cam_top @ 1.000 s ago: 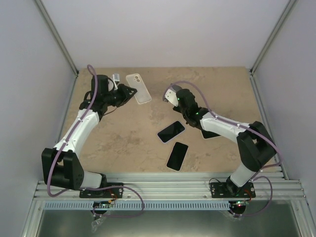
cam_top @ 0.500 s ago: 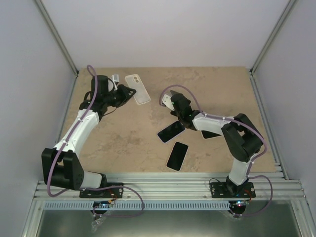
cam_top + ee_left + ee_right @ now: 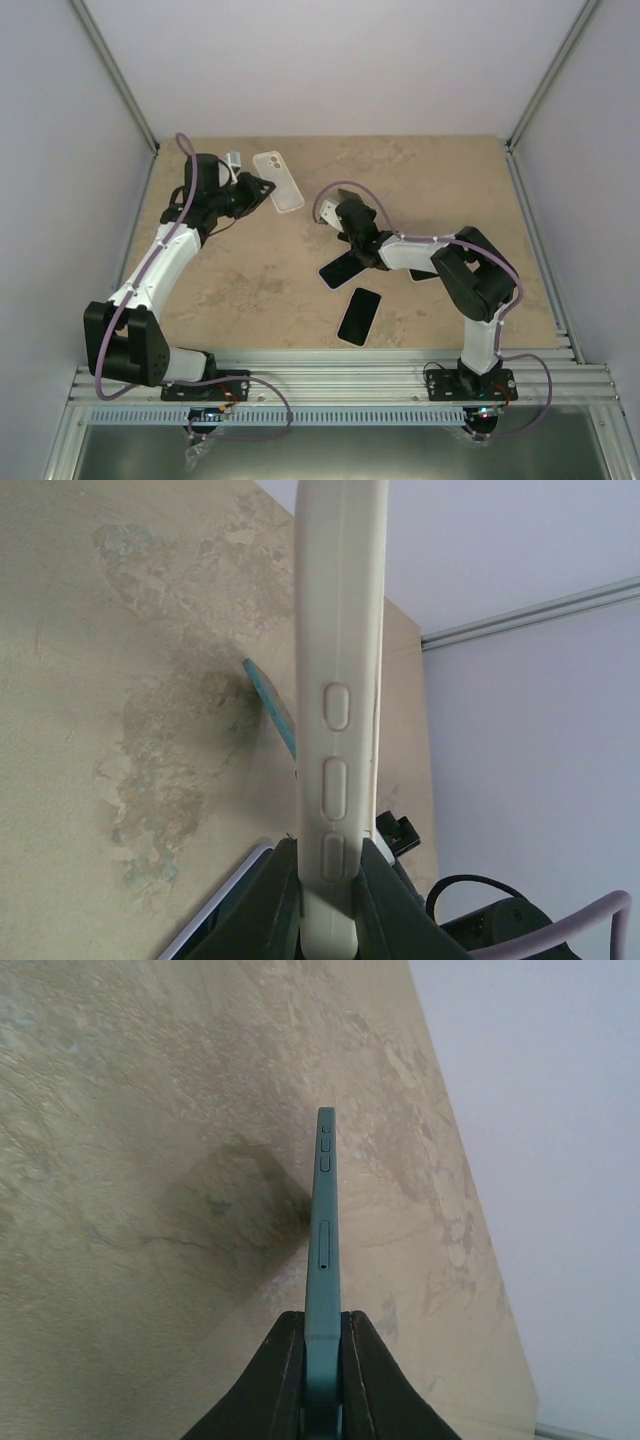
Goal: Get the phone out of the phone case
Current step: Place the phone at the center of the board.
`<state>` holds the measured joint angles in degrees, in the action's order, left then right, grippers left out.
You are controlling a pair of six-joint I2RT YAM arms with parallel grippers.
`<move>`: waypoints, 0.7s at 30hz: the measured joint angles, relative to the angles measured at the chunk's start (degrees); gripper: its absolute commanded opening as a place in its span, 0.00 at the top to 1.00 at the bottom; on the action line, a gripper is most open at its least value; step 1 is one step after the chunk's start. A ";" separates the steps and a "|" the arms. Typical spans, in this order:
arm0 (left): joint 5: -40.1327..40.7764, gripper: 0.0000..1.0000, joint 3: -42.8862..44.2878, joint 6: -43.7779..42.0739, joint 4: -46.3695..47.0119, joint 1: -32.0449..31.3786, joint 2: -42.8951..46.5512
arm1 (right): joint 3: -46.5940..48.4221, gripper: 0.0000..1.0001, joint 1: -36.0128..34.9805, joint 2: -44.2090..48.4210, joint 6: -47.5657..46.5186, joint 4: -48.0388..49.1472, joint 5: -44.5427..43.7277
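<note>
Above the table (image 3: 250, 290), left end effector (image 3: 328, 875) pinching cream case (image 3: 338, 680), right end effector (image 3: 322, 1330) pinching teal phone (image 3: 325, 1220)

Far left: taken up by the left tool (image 3: 262, 186) and the phone case (image 3: 279, 180) clamped in it.
Centre: blocked by the right tool (image 3: 335, 215), by which a teal phone (image 3: 325, 1250) is gripped edge-on; a gap is left between this and the phone case.
Near centre: the desk (image 3: 240, 290) is occupied by a black phone (image 3: 347, 266) and a second black phone (image 3: 359, 315), lying flat.
Right of centre: spanned by the right arm (image 3: 470, 270); a dark flat thing (image 3: 424, 273) is partly hidden beneath it.
Far right: bare desk is offered up to the right wall (image 3: 600, 200).
Near left: bare desk is offered between the left arm (image 3: 160, 260) and the black phones.
</note>
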<state>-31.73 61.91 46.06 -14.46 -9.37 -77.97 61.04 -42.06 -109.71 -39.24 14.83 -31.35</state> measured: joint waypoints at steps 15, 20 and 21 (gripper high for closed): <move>0.39 1.00 -0.61 -0.02 0.24 0.07 0.26 | -0.15 0.76 -2.49 -1.53 1.16 -0.70 0.42; 0.39 1.00 -0.61 -0.02 0.24 0.07 0.26 | -0.39 0.73 -2.95 -1.53 1.70 -1.16 1.05; 0.39 1.00 -0.61 -0.02 0.24 0.07 0.26 | -0.39 0.72 -3.06 -1.53 1.84 -1.16 1.14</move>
<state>-31.33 61.30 46.04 -14.22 -9.30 -77.71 60.64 -45.12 -111.24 -37.41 13.67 -30.22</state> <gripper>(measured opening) 0.106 0.260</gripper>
